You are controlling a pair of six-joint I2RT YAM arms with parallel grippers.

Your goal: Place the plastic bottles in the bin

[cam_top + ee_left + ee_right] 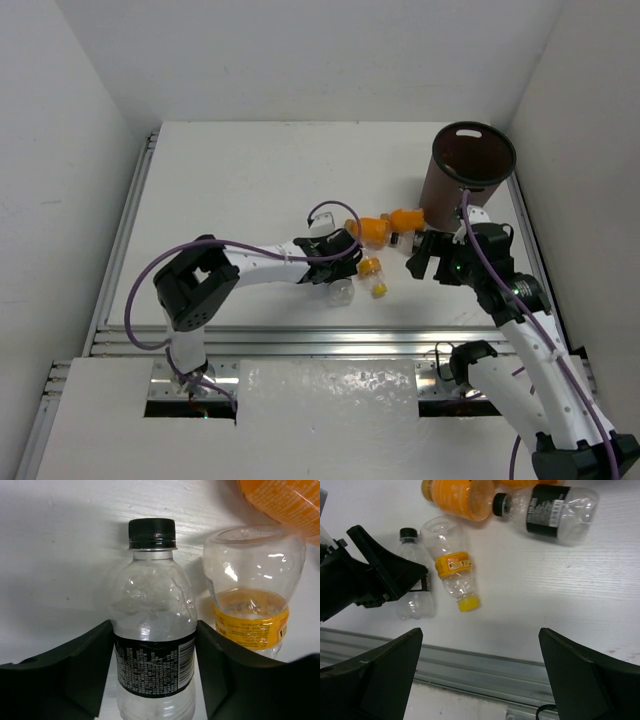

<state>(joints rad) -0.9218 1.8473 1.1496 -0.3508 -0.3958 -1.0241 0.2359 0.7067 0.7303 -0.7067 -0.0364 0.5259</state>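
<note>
If you start with the top view, the left end effector (340, 262) sits at centre frame over the cluster of plastic bottles (372, 268). The black-capped clear bottle (341, 292) is just below it toward the lower edge. The right end effector (425, 255) hangs right of the cluster, near the foot of the bin (450, 195). The bin stands upright at upper right, so a carry from the left would run rightward and up-frame, past the orange bottles (375, 230).

From the left wrist view, the clear bottle (152, 630) runs straight up the frame, with its cap at the top, away from the wrist. The left end effector (152, 680) has one finger on each side of the black label, across the long axis. The fingers (85, 670) meet the label's edges, but you cannot tell whether they press. The yellow-labelled bottle (250, 605) lies just beside it on the right.

From the right wrist view, the right end effector (480, 680) is spread wide and holds nothing, above the surface (545, 595). The clear bottle (415, 590) lies at left under the left arm's finger, so I judge the left arm the nearer one.
</note>
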